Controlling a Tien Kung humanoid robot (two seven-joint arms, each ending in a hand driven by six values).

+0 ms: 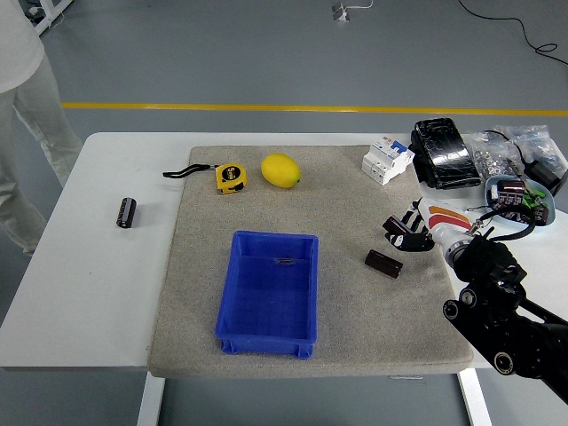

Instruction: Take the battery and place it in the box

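Right, head view only.
Counter (98,293): white, with a grey mat (346,204) covering its middle and right part.
Box (269,294): blue, open top, on the near middle of the mat; a small dark bit lies inside near its far wall, too small to tell what.
Battery (383,264): dark cylinder lying on its side on the mat, right of the box, well apart from it, just near-left of the right hand and not touching it.
Second battery (127,212): dark cylinder on the bare counter, far left, off the mat.
Right hand (410,232): comes in from the lower right on a black arm (501,311), over the right edge of the mat. Fingers (397,228) partly curled, dark tips pointing left. It looks like a small dark piece sits at the fingertips: a battery, gripped between the fingers.
Left hand: out of view.
Tape measure (230,177): yellow, far left of the mat, black strap trailing left.
Lemon (280,170): yellow, just right of the tape measure, far side of the mat.
Breaker (388,159): white block with blue switches, far right corner of the mat.
Black pack (445,152): shiny, just right of the breaker, on the bare counter.
Clutter (519,173): bags, a bowl of small parts and wires at the far right edge.
Person (27,106): light trousers, standing on the floor at the far left, hands not seen.
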